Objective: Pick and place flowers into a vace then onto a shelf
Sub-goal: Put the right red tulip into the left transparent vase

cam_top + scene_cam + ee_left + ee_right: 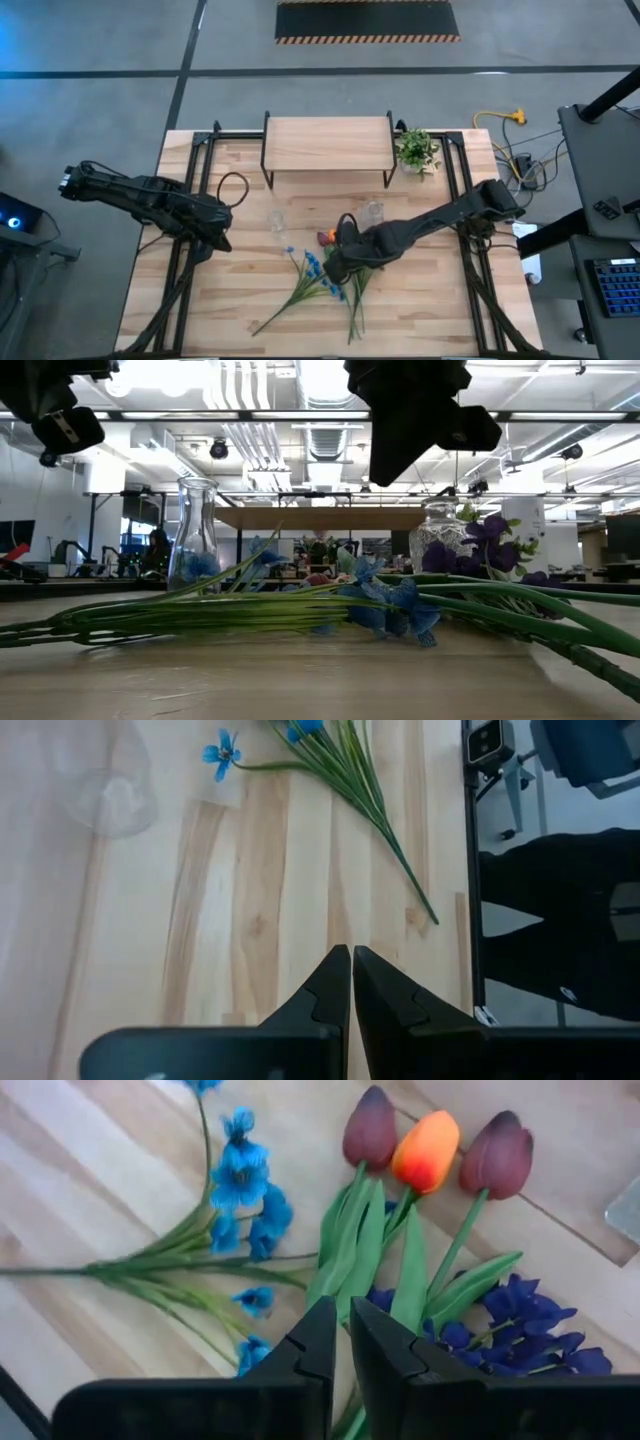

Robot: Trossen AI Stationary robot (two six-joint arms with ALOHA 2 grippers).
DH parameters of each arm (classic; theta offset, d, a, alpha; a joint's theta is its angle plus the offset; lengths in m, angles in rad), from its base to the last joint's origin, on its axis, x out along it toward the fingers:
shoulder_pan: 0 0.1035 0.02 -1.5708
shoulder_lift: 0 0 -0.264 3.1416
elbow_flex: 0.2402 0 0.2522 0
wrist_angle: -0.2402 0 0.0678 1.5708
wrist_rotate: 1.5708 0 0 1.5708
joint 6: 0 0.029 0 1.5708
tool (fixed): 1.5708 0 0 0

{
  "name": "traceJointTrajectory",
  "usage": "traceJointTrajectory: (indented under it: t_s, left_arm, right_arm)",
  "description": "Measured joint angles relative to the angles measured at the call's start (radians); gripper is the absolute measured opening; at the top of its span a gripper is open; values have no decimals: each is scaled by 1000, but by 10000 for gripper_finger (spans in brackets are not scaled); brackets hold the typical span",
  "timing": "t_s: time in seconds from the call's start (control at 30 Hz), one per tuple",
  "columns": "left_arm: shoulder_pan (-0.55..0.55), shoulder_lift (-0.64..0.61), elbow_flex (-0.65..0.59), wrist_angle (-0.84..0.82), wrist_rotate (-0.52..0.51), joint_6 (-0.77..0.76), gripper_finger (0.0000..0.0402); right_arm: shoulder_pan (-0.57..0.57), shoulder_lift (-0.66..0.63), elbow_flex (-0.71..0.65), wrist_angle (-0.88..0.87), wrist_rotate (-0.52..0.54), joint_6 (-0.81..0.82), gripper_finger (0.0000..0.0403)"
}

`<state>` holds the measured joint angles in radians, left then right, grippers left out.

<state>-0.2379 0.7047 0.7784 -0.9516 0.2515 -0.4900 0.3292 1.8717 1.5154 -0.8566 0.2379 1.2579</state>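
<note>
The flowers [320, 280] lie loose on the table's near middle. In the right wrist view I see two dark red tulips and an orange bud [428, 1150], a blue spray [240, 1180] and a purple bunch [520, 1320]. My right gripper [334, 266] [343, 1315] is shut and hovers above the tulip leaves; the low view shows it [385, 465] well above the stems [250, 610]. My left gripper [224, 240] [352, 960] is shut and hangs over bare table left of the flowers. A clear glass vase [277, 218] [198, 535] stands upright between them. The shelf [327, 143] stands at the far edge.
A second, cut-glass vase [372, 212] [440, 535] stands right of the first, near my right arm. A small potted plant [417, 150] sits right of the shelf. Black frame rails [190, 200] run along both table sides. Bare wood lies near the left gripper.
</note>
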Motion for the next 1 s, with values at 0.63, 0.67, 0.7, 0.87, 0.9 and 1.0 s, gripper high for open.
traceJointTrajectory:
  t_s: [0.63, 0.67, 0.7, 0.87, 0.9, 1.0]
  left_arm:
    - [0, -1, 0, 0, -24, -1, 0]
    - [0, -1, 0, 0, -24, -1, 0]
    - [0, -1, 0, 0, -24, -2, 0]
    - [0, 1, 0, 0, -23, -2, 0]
    - [0, 1, 0, 0, -23, -3, 0]
    - [0, 1, 0, 0, -23, -2, 0]
  right_arm:
    - [-81, 76, -1, -16, -153, 78, 74]
    - [-80, 76, -1, -24, -153, 83, 70]
    - [-77, 75, -1, -33, -153, 93, 67]
    - [-33, 52, 0, -59, -165, 160, 53]
    - [-18, 48, 0, -56, -169, 173, 52]
    - [30, 46, 2, -60, -172, 218, 52]
